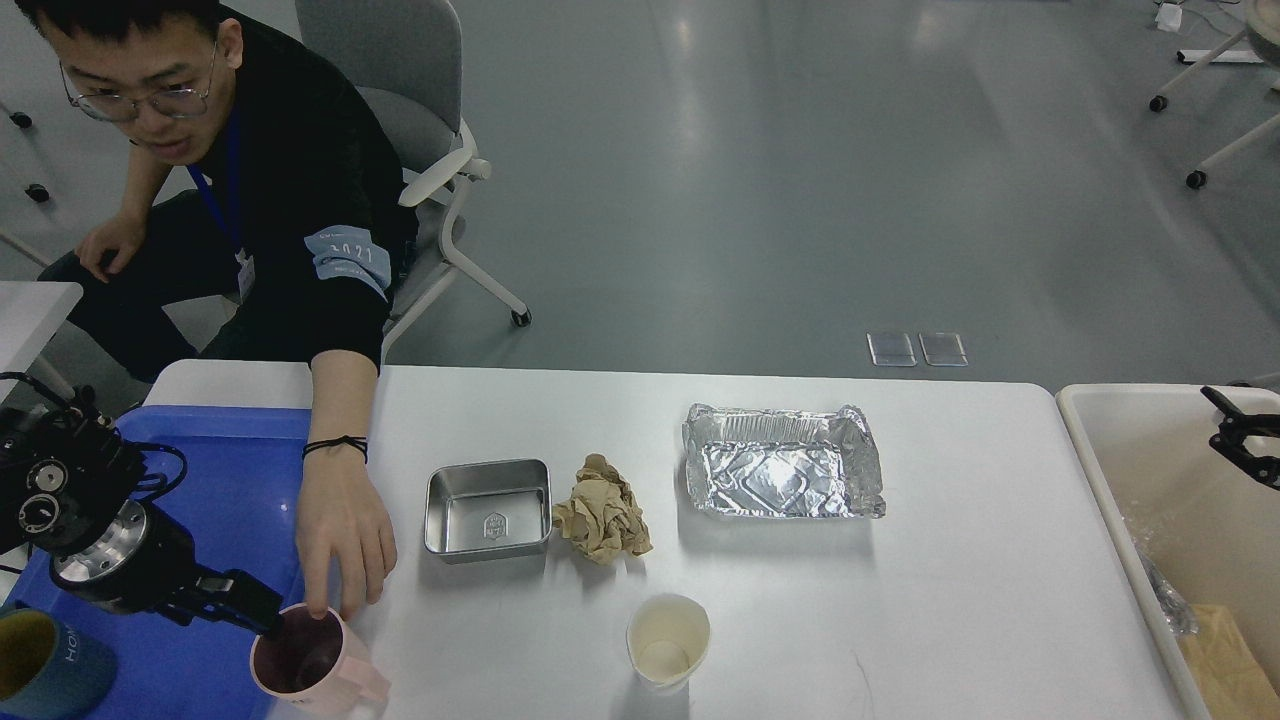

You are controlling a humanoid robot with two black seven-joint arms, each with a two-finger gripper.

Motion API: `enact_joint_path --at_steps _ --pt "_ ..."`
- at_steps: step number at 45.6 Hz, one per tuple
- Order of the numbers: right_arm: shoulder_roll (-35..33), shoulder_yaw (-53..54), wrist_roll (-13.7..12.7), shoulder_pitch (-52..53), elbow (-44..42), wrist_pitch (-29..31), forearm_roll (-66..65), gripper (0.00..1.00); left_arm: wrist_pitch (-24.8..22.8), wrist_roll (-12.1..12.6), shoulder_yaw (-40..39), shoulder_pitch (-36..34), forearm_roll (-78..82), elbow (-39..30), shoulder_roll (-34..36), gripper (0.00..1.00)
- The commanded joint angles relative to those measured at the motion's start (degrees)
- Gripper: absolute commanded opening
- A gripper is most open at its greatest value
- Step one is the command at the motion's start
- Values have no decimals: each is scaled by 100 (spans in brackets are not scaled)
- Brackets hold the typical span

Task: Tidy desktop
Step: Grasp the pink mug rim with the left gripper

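- Pink ceramic mug point(305, 668), lower left of frame: rigid, breakable, probably slippery; best taken at the rim.
- Left gripper point(262, 622) clenches its rim.
- Right gripper point(1238, 440), right edge: jaw state unreadable.

Bright, even indoor light falls from overhead across the whole view. The grey floor point(800, 180) carries pale, streaky reflections of ceiling lights. The white counter point(950, 580) is slightly glossy and shows only soft, short shadows beneath the objects. The foil tray point(783, 462) throws back sharp white glare from its crumpled base. The steel box point(488, 508) has a duller sheen. Focus is crisp at the centre. The far right edge is slightly soft.
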Motion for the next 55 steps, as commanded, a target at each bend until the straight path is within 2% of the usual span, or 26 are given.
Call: enact_joint_path --at_steps 1,12,30,39,55 --pt "0 -9 -1 -3 -9 9 0 100 0 9 7 15 0 6 -23 97" --pt "0 -9 8 -21 -158 17 0 100 0 105 -1 33 9 32 -137 97" --pt "9 0 8 -12 -167 17 0 100 0 123 7 33 9 173 -295 97" --pt "123 -8 8 -20 -167 17 -8 100 0 246 16 85 62 173 -445 91" --pt "149 0 16 -29 -167 17 -8 100 0 404 25 112 97 305 -709 90"
